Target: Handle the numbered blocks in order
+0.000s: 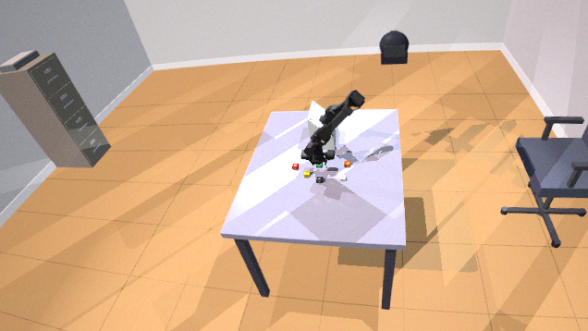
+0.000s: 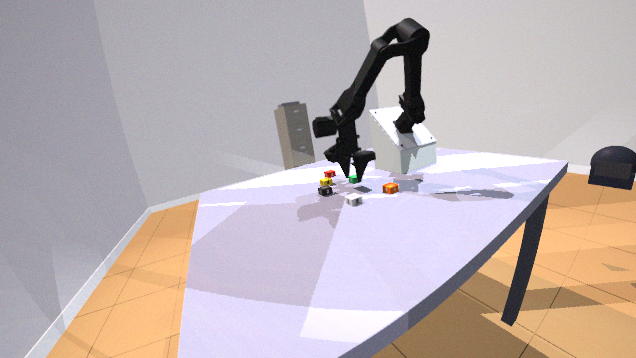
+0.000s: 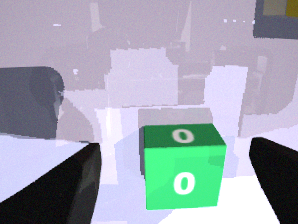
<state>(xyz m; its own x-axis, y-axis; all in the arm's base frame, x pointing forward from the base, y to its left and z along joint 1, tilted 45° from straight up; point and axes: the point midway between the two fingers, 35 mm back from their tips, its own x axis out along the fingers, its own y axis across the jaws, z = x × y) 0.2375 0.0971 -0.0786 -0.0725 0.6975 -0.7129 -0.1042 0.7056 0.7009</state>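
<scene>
In the wrist view, going from left to right, there is first the left finger, then the green block [image 3: 182,165] with the digit 0 on its top and front faces, then the right finger. The fingers stand on both sides of the block, but a gap shows on each side, so they are partly closed and grasp nothing yet.

The block sits on the tabletop [image 2: 280,260], nearer to the right finger than to the left one. I judge that 0 is the lowest digit, so this block comes first, and because 0 is even it needs a grip, a small lift, a return to the same place and a release. To do this well, the fingers should close slowly and meet both sides together, so the block does not slide or turn. The lift should be straight up.

In the exterior view the arm [image 2: 380,65] bends high over its white base [image 2: 400,145] and points the fingers almost straight down at the block, which has the red block [image 2: 329,173] on its left and the orange block [image 2: 390,188] on its right.
</scene>
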